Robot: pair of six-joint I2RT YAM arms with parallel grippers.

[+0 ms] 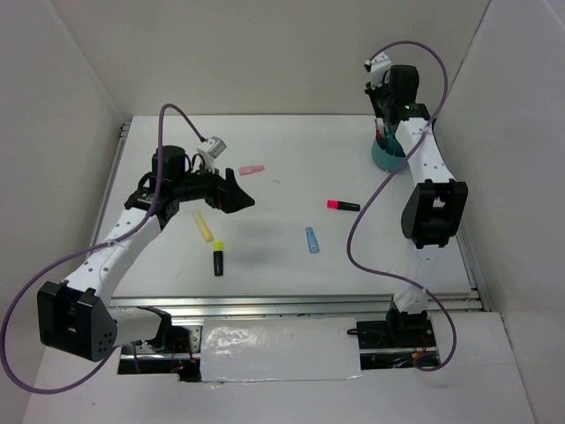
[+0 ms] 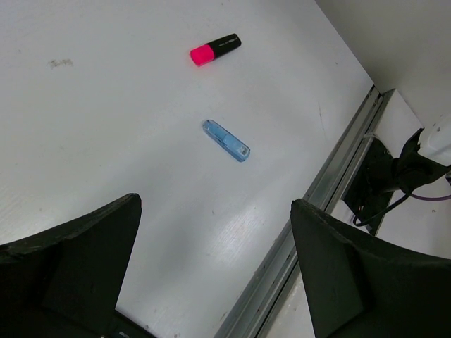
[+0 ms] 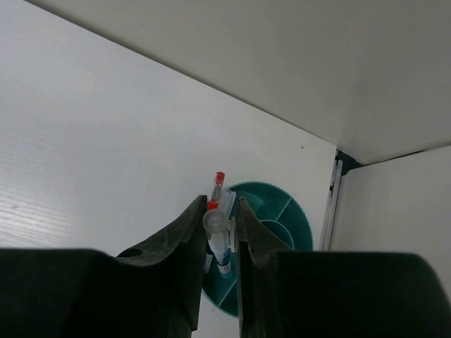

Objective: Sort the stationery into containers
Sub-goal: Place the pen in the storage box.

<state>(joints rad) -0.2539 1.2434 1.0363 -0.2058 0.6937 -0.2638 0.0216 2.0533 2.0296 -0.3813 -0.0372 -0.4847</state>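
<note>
- top external view: teal cup (image 1: 387, 159) stands far right; right gripper (image 1: 381, 124) over it, jaws almost closed on a clear pen (image 3: 215, 224), not yet released.
- left gripper (image 1: 240, 194) hovers mid-left, jaws wide apart, empty.
- five pieces left to sort, all loose: yellow highlighter (image 1: 203, 226), yellow-black marker (image 1: 217, 258), pink-black highlighter (image 1: 342, 205), blue piece (image 1: 312, 239), pink eraser (image 1: 252, 169).

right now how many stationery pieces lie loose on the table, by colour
yellow highlighter: 1
black-and-yellow marker: 1
blue piece: 1
pink-and-black highlighter: 1
pink eraser: 1
total: 5
not counted: the clear pen in the right gripper, above the teal cup
</note>
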